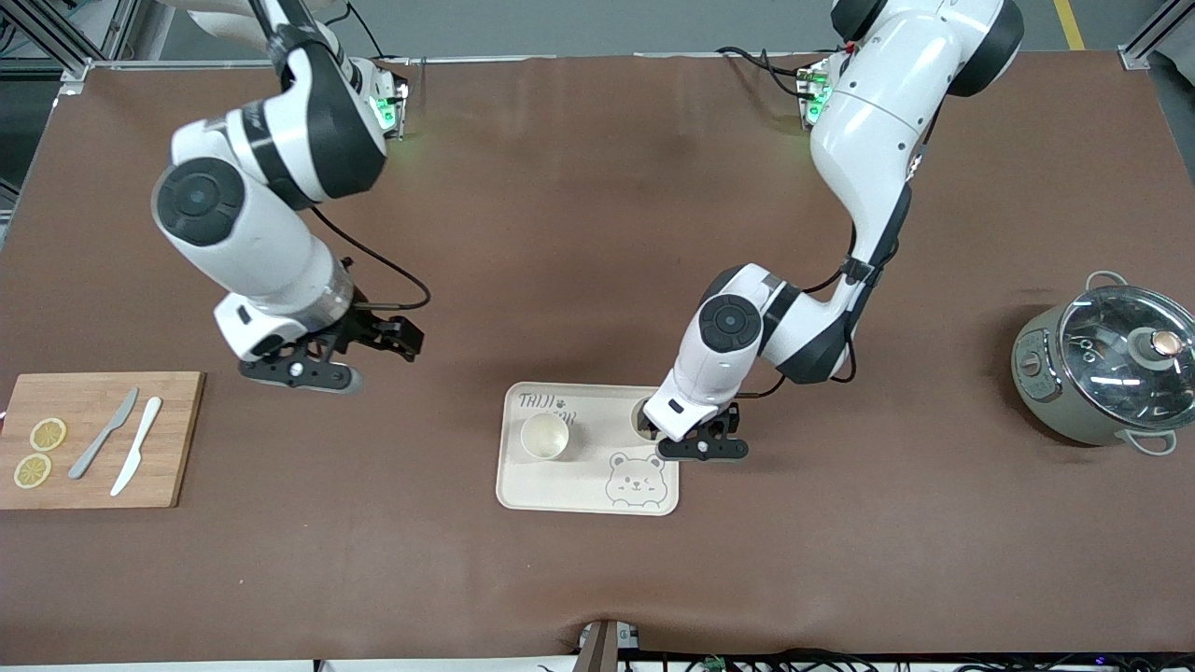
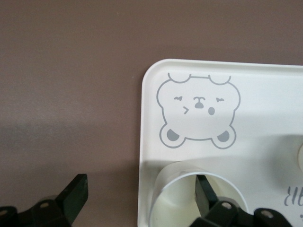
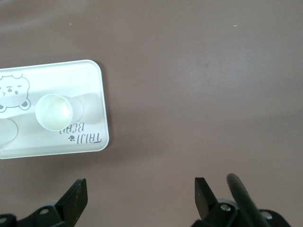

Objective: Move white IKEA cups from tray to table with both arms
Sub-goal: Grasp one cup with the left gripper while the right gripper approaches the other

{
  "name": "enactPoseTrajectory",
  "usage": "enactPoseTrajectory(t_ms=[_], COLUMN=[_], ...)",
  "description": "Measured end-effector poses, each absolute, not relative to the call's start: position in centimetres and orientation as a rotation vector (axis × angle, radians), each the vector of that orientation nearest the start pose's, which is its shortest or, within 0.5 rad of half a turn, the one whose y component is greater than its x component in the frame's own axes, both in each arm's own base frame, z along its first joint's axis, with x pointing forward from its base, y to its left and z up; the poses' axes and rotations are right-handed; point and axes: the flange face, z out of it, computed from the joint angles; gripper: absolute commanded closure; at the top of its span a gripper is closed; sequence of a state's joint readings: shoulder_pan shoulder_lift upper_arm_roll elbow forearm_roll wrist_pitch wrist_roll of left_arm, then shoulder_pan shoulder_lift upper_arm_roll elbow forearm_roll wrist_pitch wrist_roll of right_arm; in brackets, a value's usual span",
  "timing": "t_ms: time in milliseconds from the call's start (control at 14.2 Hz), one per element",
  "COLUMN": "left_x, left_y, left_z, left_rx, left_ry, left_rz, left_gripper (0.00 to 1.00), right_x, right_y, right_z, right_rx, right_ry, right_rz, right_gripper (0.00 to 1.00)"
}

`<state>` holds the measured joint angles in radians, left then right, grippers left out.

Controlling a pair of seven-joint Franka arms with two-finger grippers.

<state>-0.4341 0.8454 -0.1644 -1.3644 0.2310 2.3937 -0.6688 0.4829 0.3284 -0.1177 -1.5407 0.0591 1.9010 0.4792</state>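
Observation:
Two white IKEA cups stand upright on a cream bear tray in the middle of the table. One cup stands free at the tray's end toward the right arm. The other cup stands at the tray's edge toward the left arm, partly hidden under that arm's hand. My left gripper is open around this cup's wall, with one finger inside the cup and the other outside, off the tray. My right gripper hangs open and empty over bare table, between the tray and the cutting board.
A wooden cutting board with two knives and two lemon slices lies at the right arm's end. A grey glass-lidded pot stands at the left arm's end. Brown mat covers the table.

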Motion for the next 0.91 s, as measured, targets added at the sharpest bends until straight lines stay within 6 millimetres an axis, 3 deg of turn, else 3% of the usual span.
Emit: enactPoseTrajectory(t_ms=[281, 703, 773, 844, 914], left_x=[63.9, 63.2, 63.2, 63.1, 63.1], left_y=[-40.4, -40.6, -40.6, -40.5, -40.4], left_z=[23.4, 22.7, 22.5, 22.4, 22.2], left_rx=[-3.200, -3.198, -3.196, -3.195, -3.194], left_ry=[0.010, 0.015, 0.015, 0.013, -0.009], left_rz=[-0.308, -0.292, -0.289, -0.285, -0.280], left_gripper=[0.00, 0.00, 0.17, 0.67, 0.81], right_x=[62.8, 64.5, 64.5, 64.6, 64.7], right_y=[29.0, 32.4, 33.0, 33.5, 33.9], right_z=[45.0, 40.1, 39.1, 38.1, 37.1], right_rx=[-3.065, -3.043, -3.042, -3.042, -3.044], right_ry=[0.161, 0.125, 0.115, 0.108, 0.101], right_rz=[-0.020, -0.096, -0.107, -0.114, -0.115], right_gripper=[0.00, 0.00, 0.00, 0.00, 0.00])
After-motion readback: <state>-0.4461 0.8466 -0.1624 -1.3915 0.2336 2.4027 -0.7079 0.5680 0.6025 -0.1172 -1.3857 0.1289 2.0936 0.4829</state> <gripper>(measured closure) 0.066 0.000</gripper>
